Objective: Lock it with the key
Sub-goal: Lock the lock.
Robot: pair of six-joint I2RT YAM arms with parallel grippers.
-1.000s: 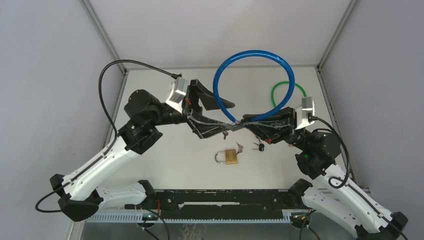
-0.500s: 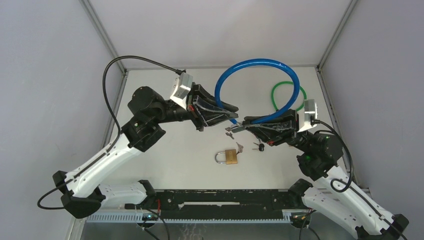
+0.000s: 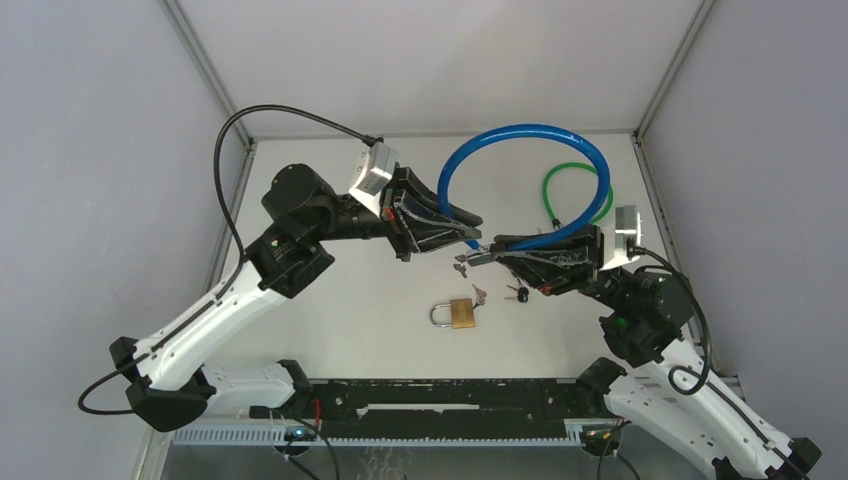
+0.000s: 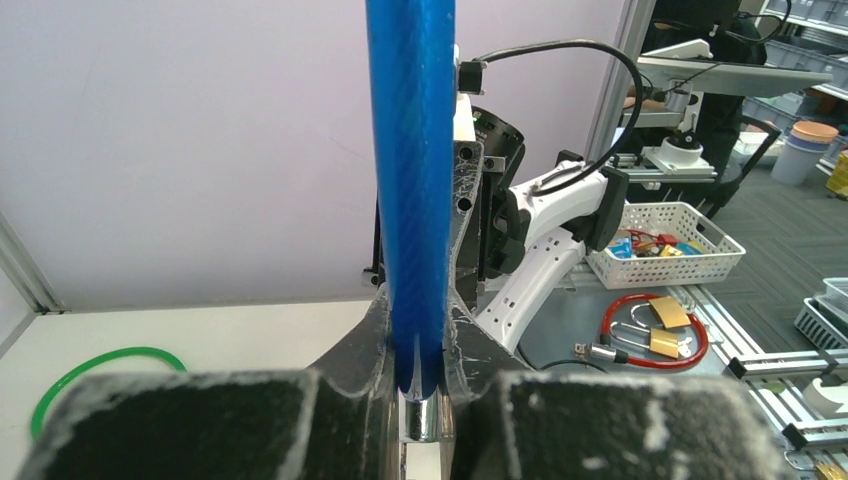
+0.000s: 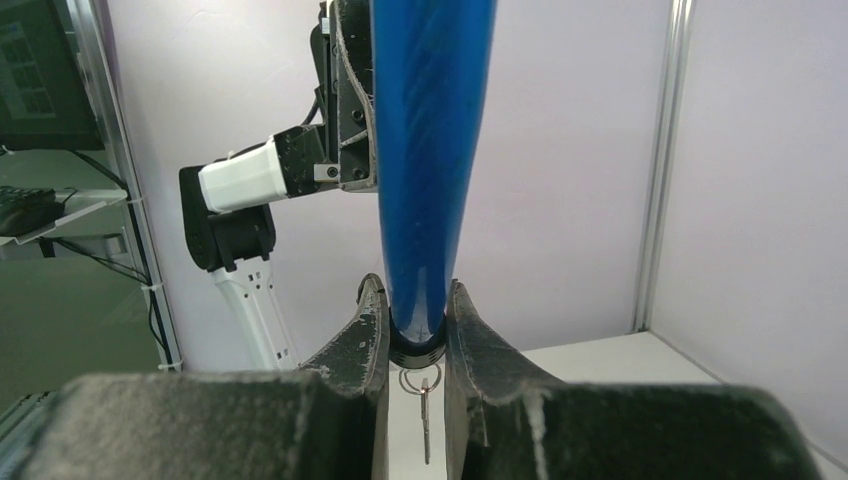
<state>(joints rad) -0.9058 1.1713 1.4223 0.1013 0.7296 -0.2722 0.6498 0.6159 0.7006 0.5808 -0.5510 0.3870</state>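
Note:
A blue cable lock [image 3: 520, 135] arches above the table between both arms. My left gripper [image 3: 470, 232] is shut on its chrome pin end [image 4: 422, 415], and the blue cable [image 4: 410, 180] rises straight up between the jaws. Facing it, my right gripper [image 3: 490, 250] is shut on the black lock-head end [image 5: 415, 350] of the blue cable [image 5: 425, 150]. A key [image 5: 425, 420] hangs on a ring below that head, also seen as the key bunch [image 3: 460, 266]. The two cable ends nearly meet tip to tip.
A brass padlock [image 3: 458, 313] lies on the white table [image 3: 350, 310] below the grippers, with loose keys [image 3: 515, 293] beside it. A green cable loop [image 3: 575, 190] lies at the back right. Grey walls close in three sides.
My left gripper was open around the cable's end and has shut on it. Both arms and the blue loop have shifted a little to the right.

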